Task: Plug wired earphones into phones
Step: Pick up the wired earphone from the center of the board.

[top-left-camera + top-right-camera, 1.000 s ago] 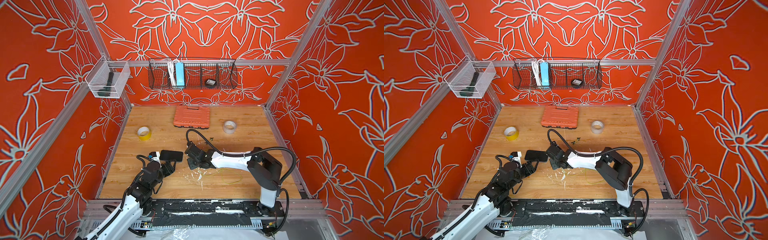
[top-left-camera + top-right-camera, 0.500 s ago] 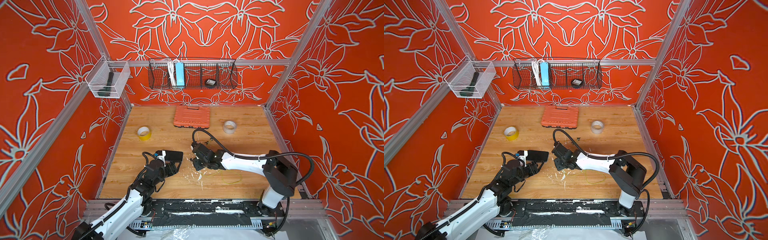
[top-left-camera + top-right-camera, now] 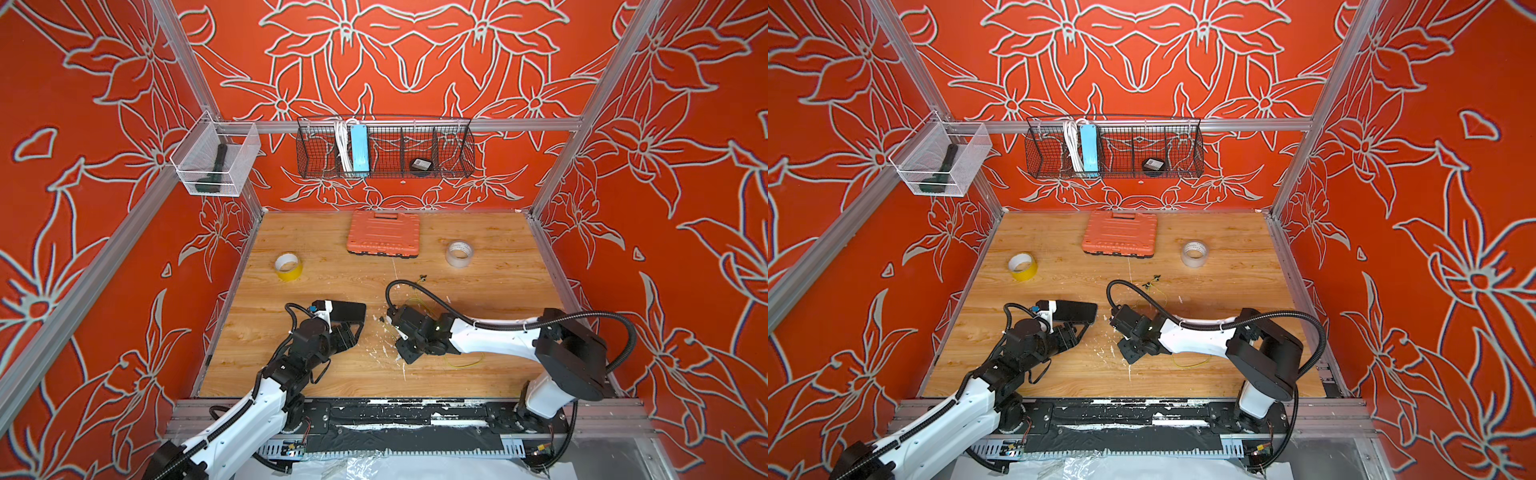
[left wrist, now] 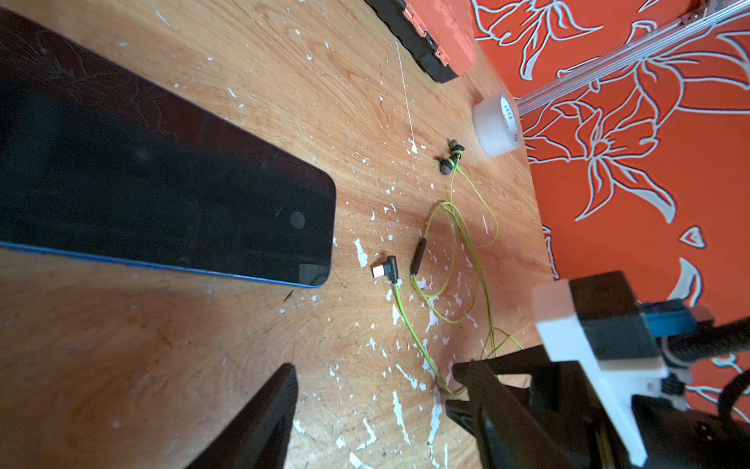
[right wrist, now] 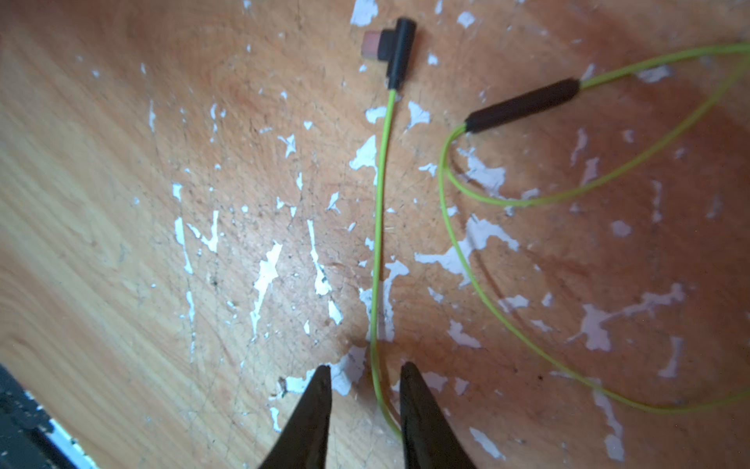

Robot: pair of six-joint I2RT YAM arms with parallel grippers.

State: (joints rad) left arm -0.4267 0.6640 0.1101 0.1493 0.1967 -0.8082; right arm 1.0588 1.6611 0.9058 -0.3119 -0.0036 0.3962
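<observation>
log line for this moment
phone flat on table | plug loose beside it | left gripper open, empty | right gripper open astride cable

Bench: light brown wood-grain bench (image 4: 203,345), satin; top layer scratched and flaked into white patches near the smartphone.
Phone: flat black rectangular smartphone (image 4: 162,182), glossy glass-like face, thin blue rim.
Cable: thin yellow-green earphone cable (image 5: 379,203), smooth rubbery sheath.
Plug: angled black plug (image 5: 395,48), matt, bare metallic tip.
Case: orange ribbed case (image 3: 383,232), moulded matt plastic.
Tape: translucent tape roll (image 4: 493,126), frosted film.
Claw: right claw (image 5: 365,375), matt black.
</observation>
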